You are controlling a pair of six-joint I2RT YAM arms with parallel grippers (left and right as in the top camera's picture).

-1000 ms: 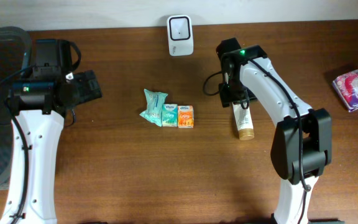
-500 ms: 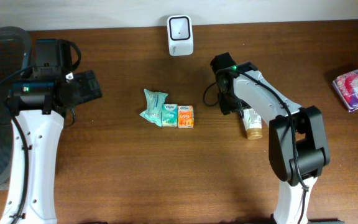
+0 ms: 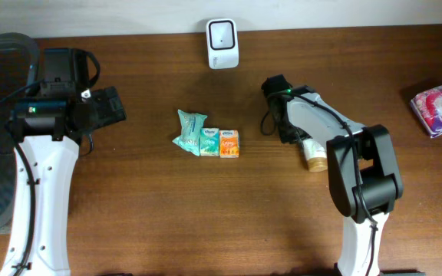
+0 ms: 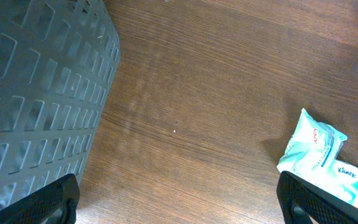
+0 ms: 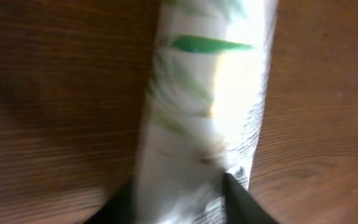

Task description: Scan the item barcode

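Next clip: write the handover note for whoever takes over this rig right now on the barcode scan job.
Left gripper: open, empty, over bare table beside the grey basket.
Right gripper: closed on the white tube, a finger on each side; the wrist picture is blurred.
Tube: appears to lie on the table, right of centre. Scanner: far edge, middle.
Done: tube gripped.
Left: lift it and show its barcode to the scanner; no barcode is visible yet.

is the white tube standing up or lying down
Lying down: from overhead the white tube with tan cap shows its length along the brown wooden table.
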